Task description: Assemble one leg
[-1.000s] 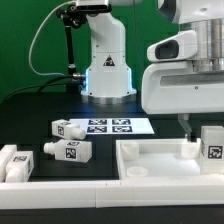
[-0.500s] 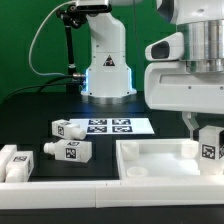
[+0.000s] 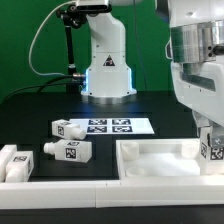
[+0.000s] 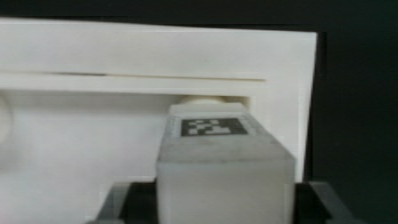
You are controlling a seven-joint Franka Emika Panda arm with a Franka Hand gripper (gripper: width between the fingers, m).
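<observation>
My gripper (image 3: 211, 133) is shut on a leg (image 3: 213, 149), a stubby white post with a black-and-white tag. It holds the leg upright at the exterior view's right edge, at the right end of the large white tray-shaped part (image 3: 160, 161). In the wrist view the held leg (image 4: 222, 155) fills the middle between the dark fingers (image 4: 135, 205). Its narrower tip (image 4: 210, 101) is against the tray part (image 4: 143, 60) near that part's edge. Two more legs (image 3: 66, 129) (image 3: 68, 151) lie on the table at the left.
The marker board (image 3: 112, 126) lies in front of the robot base (image 3: 106, 70). More white parts (image 3: 14, 163) sit at the exterior view's far left front. The table top is black.
The arm has turned. The held leg has barely moved. The loose legs have not moved.
</observation>
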